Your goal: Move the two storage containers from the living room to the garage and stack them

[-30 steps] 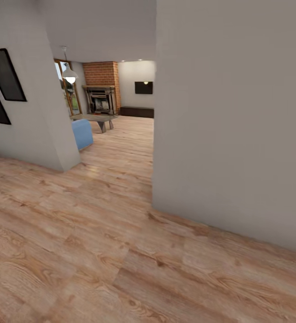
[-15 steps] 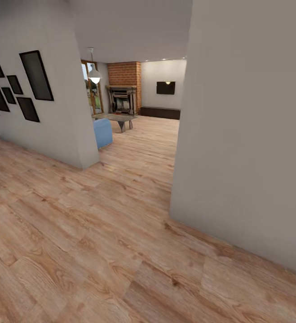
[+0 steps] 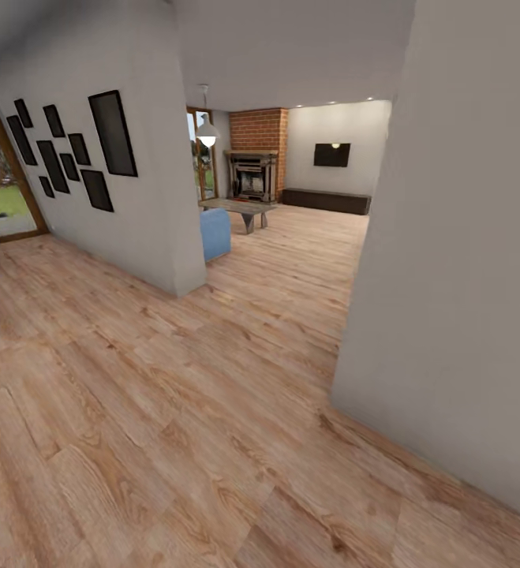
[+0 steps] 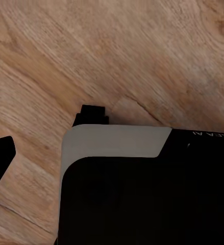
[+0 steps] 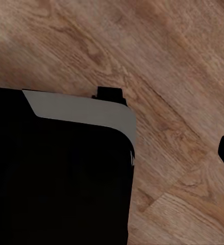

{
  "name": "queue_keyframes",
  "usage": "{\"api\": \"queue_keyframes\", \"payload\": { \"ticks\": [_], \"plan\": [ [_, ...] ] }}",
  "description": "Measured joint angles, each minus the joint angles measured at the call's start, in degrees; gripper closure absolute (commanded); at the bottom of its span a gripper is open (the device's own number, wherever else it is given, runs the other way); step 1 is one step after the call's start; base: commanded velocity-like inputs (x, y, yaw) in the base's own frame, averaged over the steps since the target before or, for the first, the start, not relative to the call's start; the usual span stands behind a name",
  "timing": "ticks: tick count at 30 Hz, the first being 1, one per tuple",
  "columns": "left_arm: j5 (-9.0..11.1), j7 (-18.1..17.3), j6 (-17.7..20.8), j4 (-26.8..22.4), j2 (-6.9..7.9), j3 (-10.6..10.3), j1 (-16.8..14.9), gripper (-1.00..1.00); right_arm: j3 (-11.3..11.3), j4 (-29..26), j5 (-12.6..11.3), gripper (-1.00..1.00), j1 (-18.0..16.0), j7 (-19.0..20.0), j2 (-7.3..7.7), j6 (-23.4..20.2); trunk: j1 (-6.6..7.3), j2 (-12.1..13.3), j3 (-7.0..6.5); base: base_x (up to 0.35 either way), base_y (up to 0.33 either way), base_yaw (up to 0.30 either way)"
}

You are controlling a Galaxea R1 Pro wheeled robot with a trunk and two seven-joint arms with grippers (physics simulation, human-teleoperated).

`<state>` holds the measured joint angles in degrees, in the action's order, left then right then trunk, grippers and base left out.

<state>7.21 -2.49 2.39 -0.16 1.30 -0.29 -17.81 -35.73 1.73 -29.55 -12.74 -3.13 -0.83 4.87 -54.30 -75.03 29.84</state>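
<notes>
1. The two storage containers are not in sight, so how they look cannot be told. As open plastic bins they are likely light and stiff with smooth walls, best held by the top rim on both long sides.
2. The living room (image 3: 291, 237) sits in the upper middle of the head view, past the gap between two white walls.
3. In it are a blue sofa (image 3: 215, 233), a coffee table (image 3: 240, 207) and a brick fireplace (image 3: 253, 158).
4. Light wood floor (image 3: 173, 410) fills the lower frame.
5. Each wrist view looks down at the wood floor past a black body part; whether either claw is open or closed cannot be told.
</notes>
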Motion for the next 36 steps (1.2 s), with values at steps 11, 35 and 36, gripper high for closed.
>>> {"api": "queue_keyframes", "payload": {
  "ticks": [11, 35, 36],
  "plan": [
    [0.0, 0.0, 0.0, 0.0, 0.00, 0.0, 0.0, -1.00, 0.0, 0.0, 0.0, -1.00, 0.0, 0.0, 0.00, 0.0, 0.00, 0.0, 0.00, 0.320, 0.000, 0.273],
    [0.0, 0.0, 0.0, 0.0, 0.00, 0.0, 0.0, -1.00, 0.0, 0.0, 0.0, -1.00, 0.0, 0.0, 0.05, 0.0, 0.00, 0.0, 0.00, 0.320, 0.000, 0.045],
    [0.0, -0.1, 0.0, 0.0, 0.00, 0.0, 0.0, -1.00, 0.0, 0.0, 0.0, -1.00, 0.0, 0.0, 0.05, 0.1, 0.00, 0.0, 0.00, 0.320, 0.000, 0.000]
  ]
}}
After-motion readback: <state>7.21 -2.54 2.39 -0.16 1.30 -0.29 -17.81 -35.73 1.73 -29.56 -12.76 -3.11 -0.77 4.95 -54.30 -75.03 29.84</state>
